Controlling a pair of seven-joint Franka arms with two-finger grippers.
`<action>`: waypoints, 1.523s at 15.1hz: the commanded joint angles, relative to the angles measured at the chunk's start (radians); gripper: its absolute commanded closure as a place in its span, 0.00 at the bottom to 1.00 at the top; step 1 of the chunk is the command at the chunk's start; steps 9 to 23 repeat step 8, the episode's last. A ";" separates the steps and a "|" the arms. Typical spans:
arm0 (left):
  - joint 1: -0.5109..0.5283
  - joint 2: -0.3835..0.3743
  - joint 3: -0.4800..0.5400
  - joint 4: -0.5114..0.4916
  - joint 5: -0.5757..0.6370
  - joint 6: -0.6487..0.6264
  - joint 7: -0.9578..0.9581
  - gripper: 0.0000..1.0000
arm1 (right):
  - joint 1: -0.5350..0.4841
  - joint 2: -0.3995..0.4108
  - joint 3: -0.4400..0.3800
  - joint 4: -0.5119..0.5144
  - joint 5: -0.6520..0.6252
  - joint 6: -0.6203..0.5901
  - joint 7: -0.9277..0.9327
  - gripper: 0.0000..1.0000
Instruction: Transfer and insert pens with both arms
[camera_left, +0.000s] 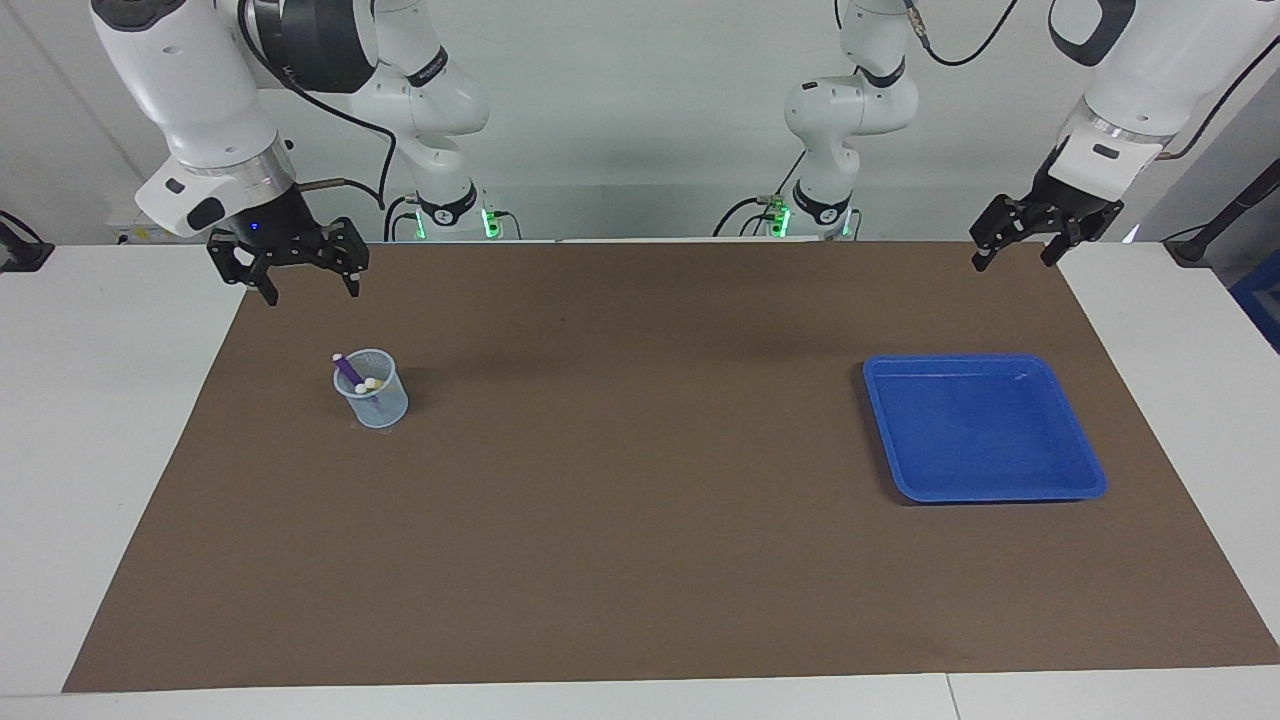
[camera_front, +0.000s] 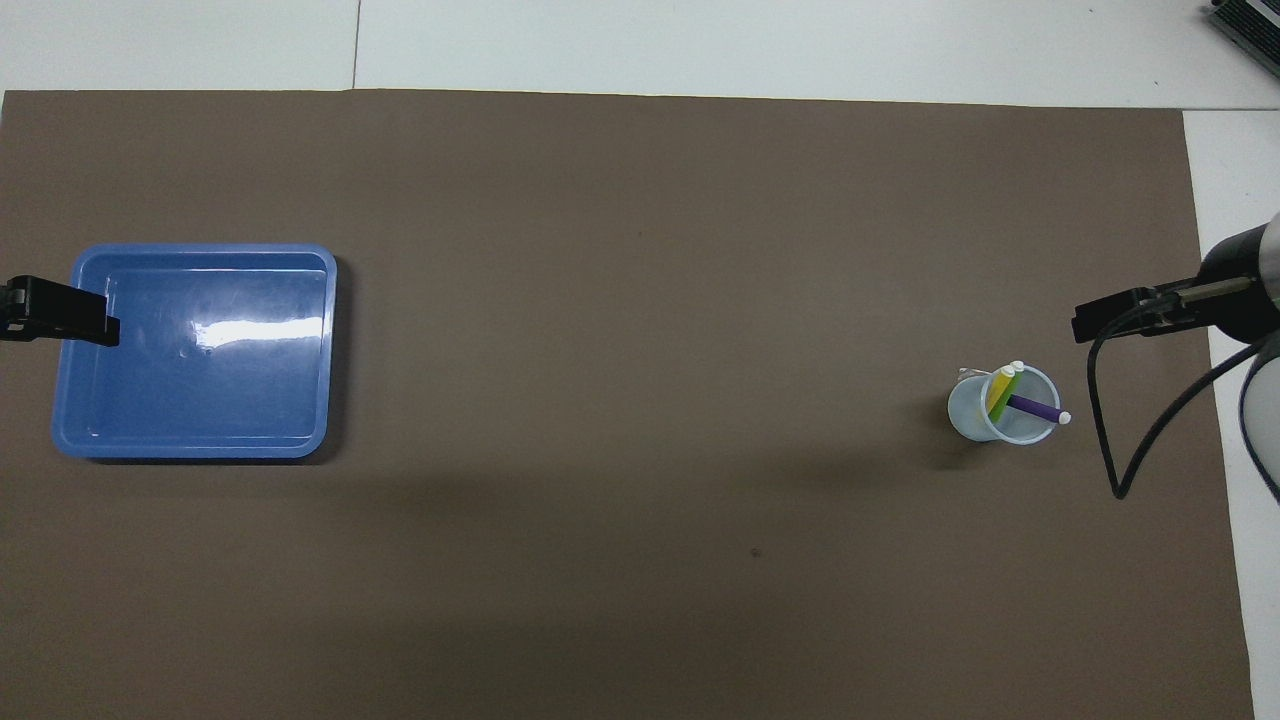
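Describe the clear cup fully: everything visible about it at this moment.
The cup is a small, see-through plastic beaker with a pale bluish tint, wider at the rim than at the base. It stands upright on the brown mat toward the right arm's end of the table. Three pens lean inside it: the purple pen tilts over the rim, and the yellow pen and green pen lie side by side. Nothing grips it.

A white table (camera_left: 60, 420) carries a large brown mat (camera_left: 640, 560) reaching almost to its edges. A plain pale wall (camera_left: 620, 110) rises at the robots' end. Lighting seems even, perhaps from overhead, casting soft shadows on the mat.
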 joint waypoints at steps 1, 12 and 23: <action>-0.005 -0.002 0.006 0.004 0.007 -0.015 0.012 0.00 | -0.011 0.004 0.016 0.019 0.009 -0.025 0.026 0.00; -0.005 -0.001 0.006 0.004 0.007 -0.013 0.012 0.00 | -0.013 0.004 0.015 0.019 0.015 -0.031 0.027 0.00; -0.005 -0.001 0.006 0.004 0.007 -0.013 0.012 0.00 | -0.013 0.004 0.015 0.019 0.015 -0.031 0.027 0.00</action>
